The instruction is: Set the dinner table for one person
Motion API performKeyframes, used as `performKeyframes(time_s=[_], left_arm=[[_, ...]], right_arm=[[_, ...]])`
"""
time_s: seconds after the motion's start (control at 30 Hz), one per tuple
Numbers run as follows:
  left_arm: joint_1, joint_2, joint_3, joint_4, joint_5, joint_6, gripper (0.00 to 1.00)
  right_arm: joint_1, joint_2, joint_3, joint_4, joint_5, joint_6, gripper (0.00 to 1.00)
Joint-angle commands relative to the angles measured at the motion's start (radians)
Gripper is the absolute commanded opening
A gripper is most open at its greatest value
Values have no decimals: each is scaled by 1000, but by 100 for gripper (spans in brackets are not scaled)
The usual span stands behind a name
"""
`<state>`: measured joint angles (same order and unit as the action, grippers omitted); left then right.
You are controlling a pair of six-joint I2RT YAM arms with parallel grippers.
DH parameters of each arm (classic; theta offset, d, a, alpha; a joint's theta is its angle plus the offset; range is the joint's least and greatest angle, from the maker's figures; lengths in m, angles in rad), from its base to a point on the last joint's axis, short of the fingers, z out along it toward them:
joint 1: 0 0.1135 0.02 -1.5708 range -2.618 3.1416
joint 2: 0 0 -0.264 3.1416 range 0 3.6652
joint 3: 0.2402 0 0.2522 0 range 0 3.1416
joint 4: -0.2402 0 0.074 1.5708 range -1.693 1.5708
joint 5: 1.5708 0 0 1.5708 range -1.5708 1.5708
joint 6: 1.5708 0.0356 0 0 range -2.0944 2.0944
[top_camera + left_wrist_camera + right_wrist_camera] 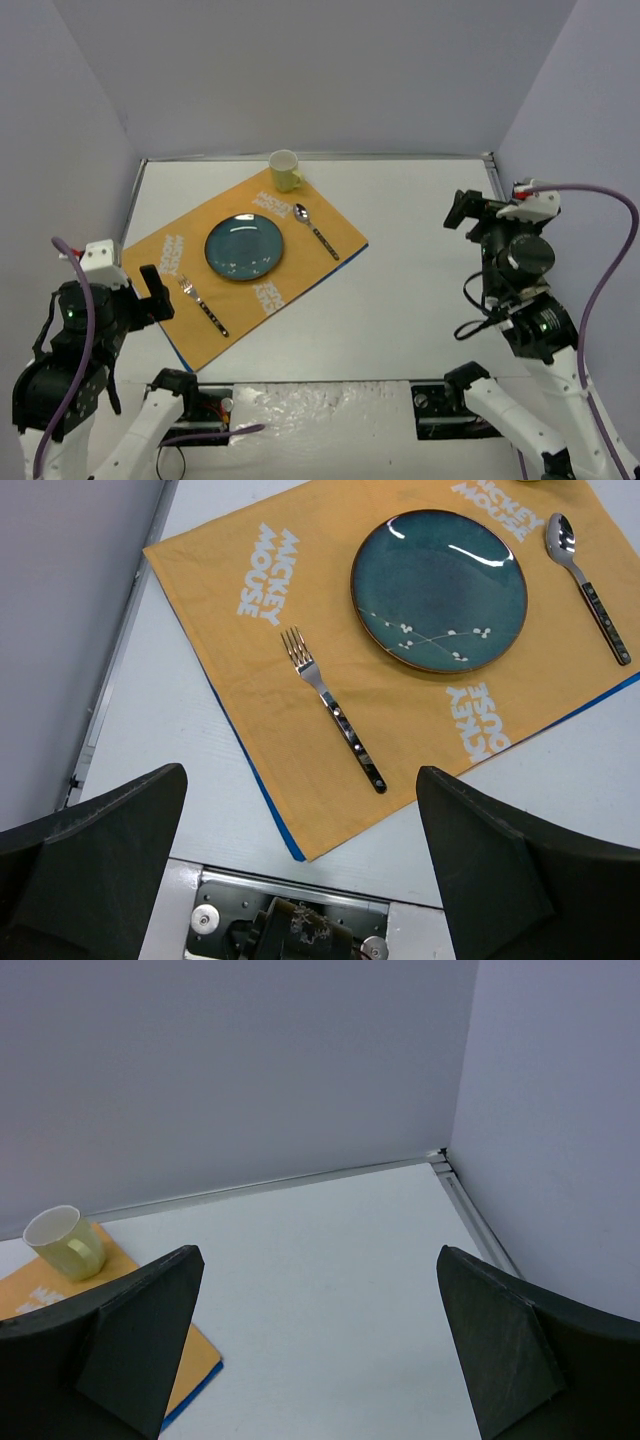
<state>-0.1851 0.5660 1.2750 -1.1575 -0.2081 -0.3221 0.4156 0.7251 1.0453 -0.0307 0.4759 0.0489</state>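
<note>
Looks laid on the white surface (plate centred on the orange placemat at its left half, fork left, spoon right, mug at the far corner); with left jaws and right jaws wide apart and empty, withdraw high; avoid snagging the placemat.

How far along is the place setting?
Looks essentially done: the placemat on the dinner table carries the plate, with fork and spoon flanking it and the cup at its far corner. Nothing in hand: left gripper and right gripper are open and empty. No knife is visible.
</note>
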Motion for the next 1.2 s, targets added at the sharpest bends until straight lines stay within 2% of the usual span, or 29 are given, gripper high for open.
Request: performKeyframes(time_s=[0.0, 0.2, 0.43, 0.63, 1.17], left_arm=[[-10, -24, 51, -50, -32, -15, 97], [-10, -117, 43, -101, -27, -27, 97], [-8, -198, -3, -140, 3, -61, 97], [-8, -241, -34, -144, 12, -57, 97], [-8, -322, -92, -170, -16, -72, 97]], right_arm=[[3, -165, -75, 9, 55, -4, 100], [5, -284, -139, -105, 57, 29, 100], [5, -366, -178, -133, 69, 20, 100], [5, -380, -190, -150, 111, 43, 100], [5, -360, -209, -149, 94, 47, 100]])
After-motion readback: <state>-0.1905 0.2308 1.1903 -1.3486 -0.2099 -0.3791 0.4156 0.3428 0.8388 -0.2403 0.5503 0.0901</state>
